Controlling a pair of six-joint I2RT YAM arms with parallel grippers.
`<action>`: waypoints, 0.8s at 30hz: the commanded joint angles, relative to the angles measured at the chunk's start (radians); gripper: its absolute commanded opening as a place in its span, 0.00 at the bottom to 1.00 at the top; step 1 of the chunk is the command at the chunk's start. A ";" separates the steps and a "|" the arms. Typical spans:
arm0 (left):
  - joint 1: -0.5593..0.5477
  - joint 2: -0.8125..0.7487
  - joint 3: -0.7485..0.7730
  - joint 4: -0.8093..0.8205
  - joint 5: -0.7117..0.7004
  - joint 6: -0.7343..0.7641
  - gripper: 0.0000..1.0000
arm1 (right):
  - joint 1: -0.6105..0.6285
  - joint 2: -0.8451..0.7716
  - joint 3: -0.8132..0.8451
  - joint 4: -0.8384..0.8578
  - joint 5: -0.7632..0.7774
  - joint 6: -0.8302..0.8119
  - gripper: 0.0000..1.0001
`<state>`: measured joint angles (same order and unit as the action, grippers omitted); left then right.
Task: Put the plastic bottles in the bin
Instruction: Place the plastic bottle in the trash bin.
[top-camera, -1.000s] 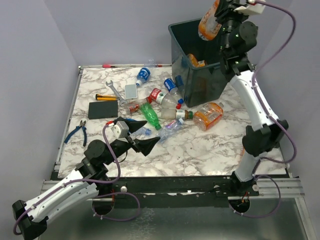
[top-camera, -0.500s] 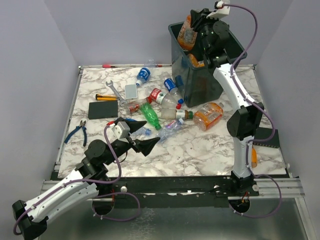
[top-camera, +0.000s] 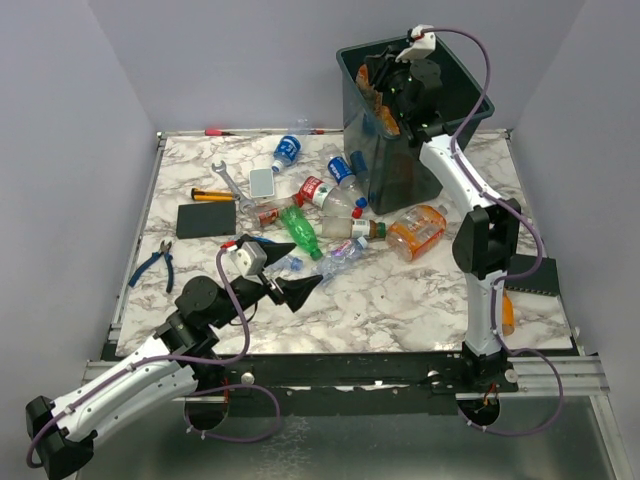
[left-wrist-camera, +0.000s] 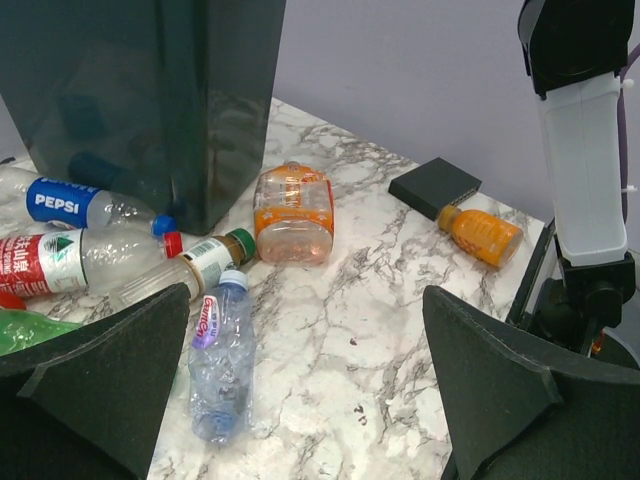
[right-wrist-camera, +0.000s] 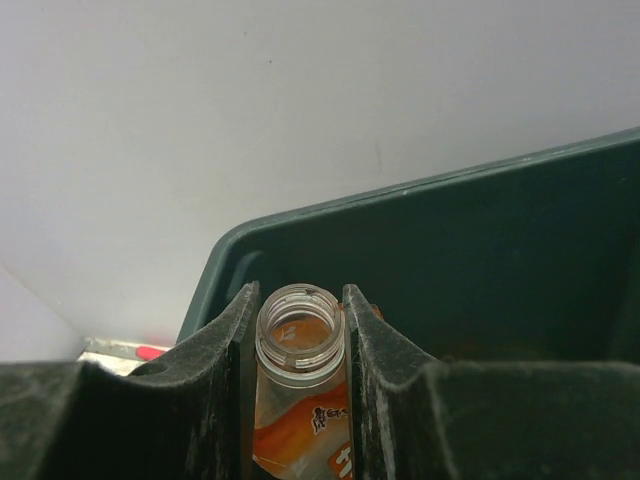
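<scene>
Marbled worktop (top-camera: 400, 300) under plain grey walls carries a scatter of bottles. The one that matters now is the orange-labelled bottle (right-wrist-camera: 300, 420) in your right hand (right-wrist-camera: 297, 300). That hand is narrowed tight on the bottle's open, capless neck. The bottle hangs inside the mouth of the bin (top-camera: 400, 170), at the upper middle of the overhead frame.

A second ago it rode high above the bin's right rim. Since then you have swung it left and lowered it between the walls, so I judge you are placed to let go.

Around the bin's foot many bottles are not yet binned, among them a squat orange bottle (left-wrist-camera: 292, 213), a crushed clear bottle (left-wrist-camera: 218, 360) and a Pepsi bottle (left-wrist-camera: 85, 203). Your left hand (top-camera: 300, 265), lower left of centre, has stayed wide and empty near them.

Only the right wrist view shows the missing cap. Only the left wrist view shows plainly the small orange bottle (left-wrist-camera: 482, 233) just beside a black slab (left-wrist-camera: 435, 186), which the right arm half hides from above.
</scene>
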<state>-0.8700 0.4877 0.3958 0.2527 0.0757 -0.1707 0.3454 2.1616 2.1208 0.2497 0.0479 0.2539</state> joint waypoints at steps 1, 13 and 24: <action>0.001 0.005 0.005 -0.002 0.018 0.009 0.99 | 0.005 0.011 0.043 -0.111 -0.066 0.015 0.32; 0.002 0.005 0.003 -0.005 0.024 0.006 0.99 | 0.004 -0.037 0.011 -0.279 0.042 -0.025 0.00; 0.002 0.013 0.005 -0.005 0.033 0.004 0.99 | 0.001 -0.153 -0.138 -0.225 0.064 0.017 0.00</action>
<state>-0.8700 0.4969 0.3958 0.2451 0.0856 -0.1711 0.3454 2.0460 1.9659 0.0563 0.1043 0.2653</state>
